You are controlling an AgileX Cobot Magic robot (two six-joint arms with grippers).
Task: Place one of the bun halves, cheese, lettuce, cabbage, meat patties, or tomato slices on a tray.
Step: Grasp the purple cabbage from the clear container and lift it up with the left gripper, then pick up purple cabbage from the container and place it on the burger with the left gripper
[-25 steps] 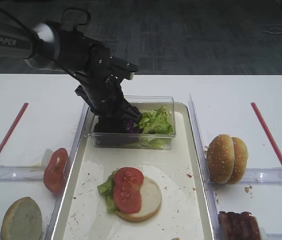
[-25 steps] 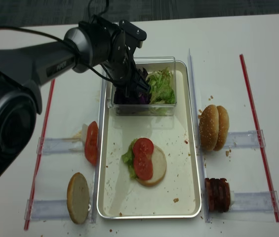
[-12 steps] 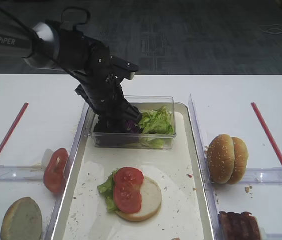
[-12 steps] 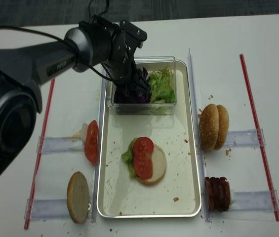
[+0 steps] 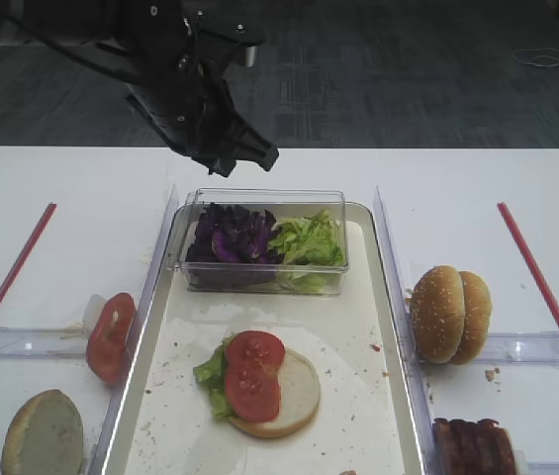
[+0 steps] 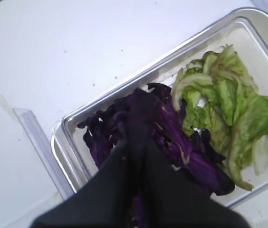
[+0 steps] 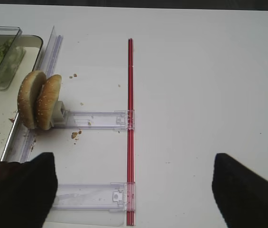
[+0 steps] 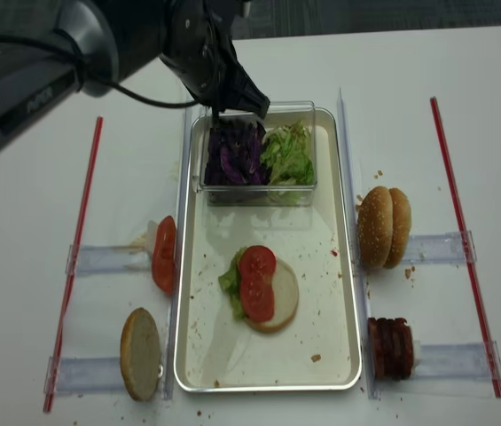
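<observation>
My left gripper hangs shut above the back rim of the clear box. In the left wrist view its fingertips pinch a dark purple cabbage piece. More cabbage and lettuce lie in the box, which stands at the far end of the tray. In the tray a pale bun half carries lettuce and two tomato slices. My right gripper is open over bare table, holding nothing.
Left of the tray a tomato slice and a bun half stand on clear strips. On the right are two sesame bun halves and meat patties. Red lines mark both table sides.
My left gripper closed inside the box among the cabbage, then rose up and back out of it. The purple pile is now uncovered. Nothing else moved.
</observation>
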